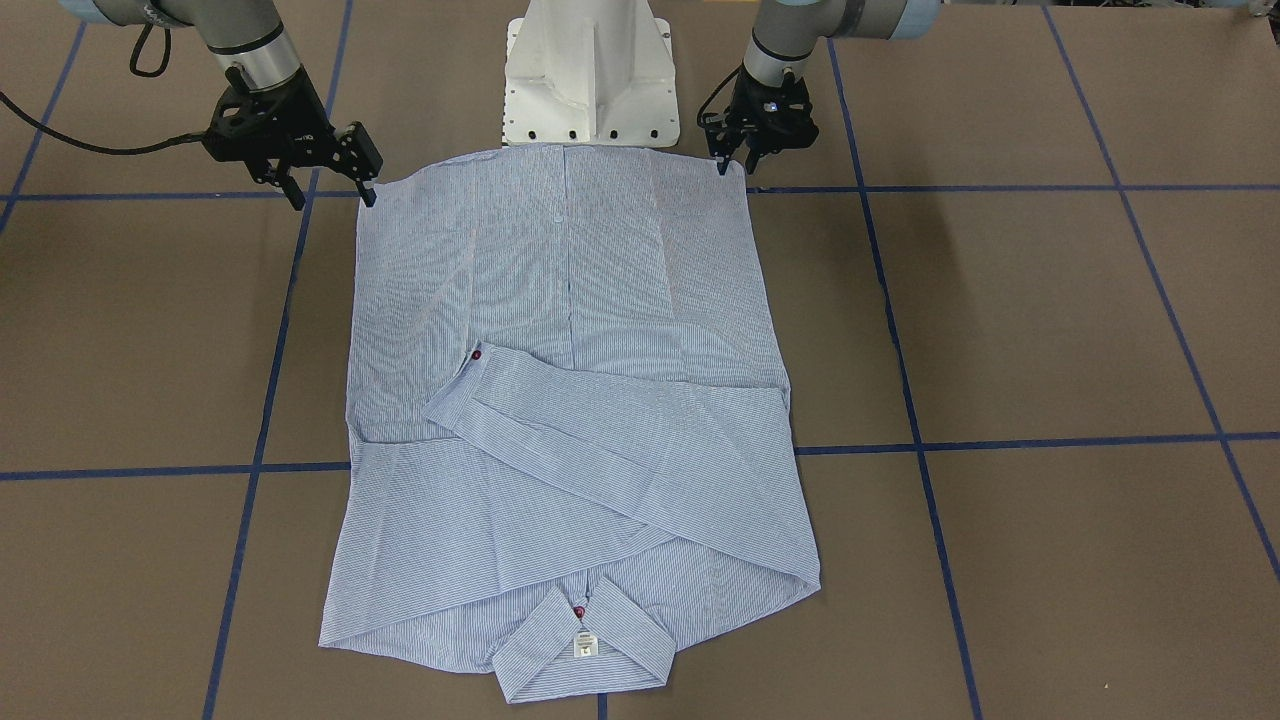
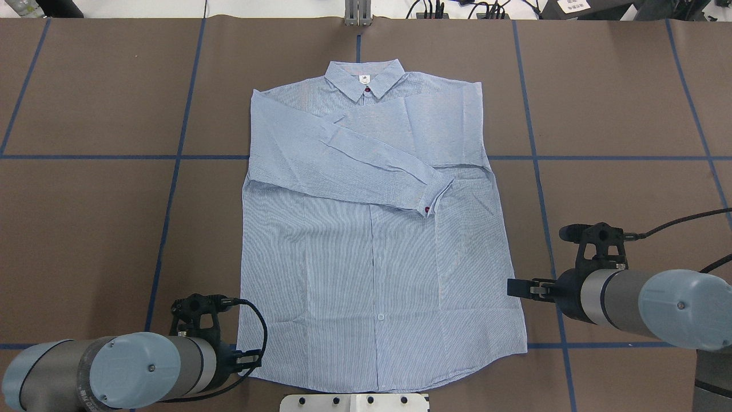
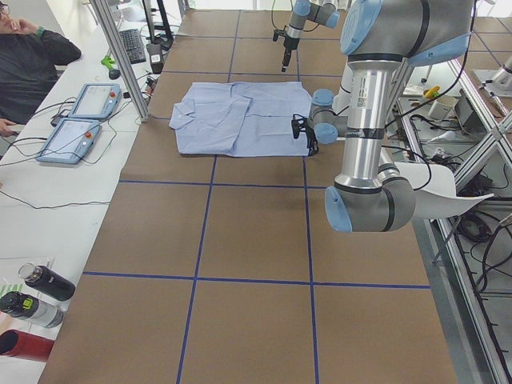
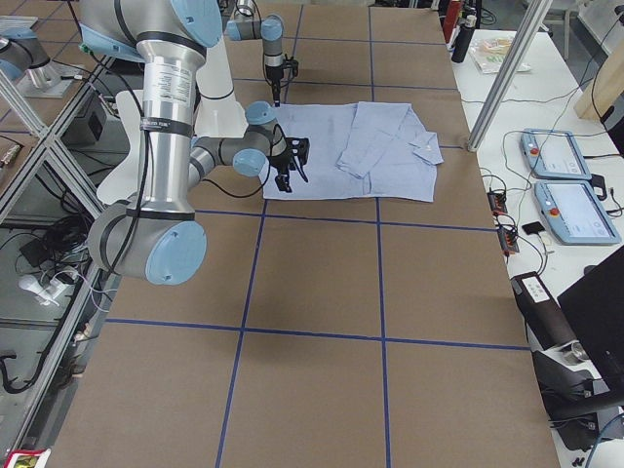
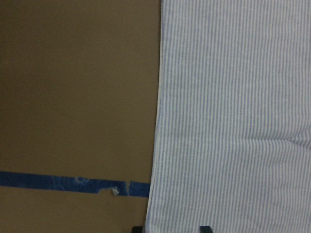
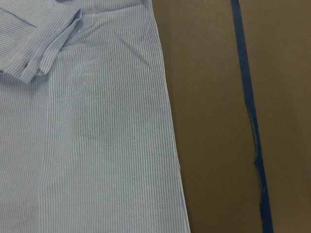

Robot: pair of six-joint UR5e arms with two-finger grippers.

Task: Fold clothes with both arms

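Observation:
The striped shirt (image 1: 570, 400) lies flat and face up on the table, collar away from me, with both sleeves folded across the chest. It also shows in the overhead view (image 2: 372, 240). My left gripper (image 1: 737, 166) is open and low at the shirt's near left hem corner. In the left wrist view its fingertips (image 5: 205, 228) straddle the shirt's side edge (image 5: 233, 121). My right gripper (image 1: 333, 200) is open and empty beside the near right hem corner. The right wrist view shows the shirt's right edge (image 6: 97, 145) and one cuff.
The white pedestal base (image 1: 590, 80) stands just behind the hem. Blue tape lines (image 1: 1000, 440) cross the brown table. A person and two tablets (image 3: 84, 120) are at a side bench, and bottles (image 3: 40, 292) stand nearby.

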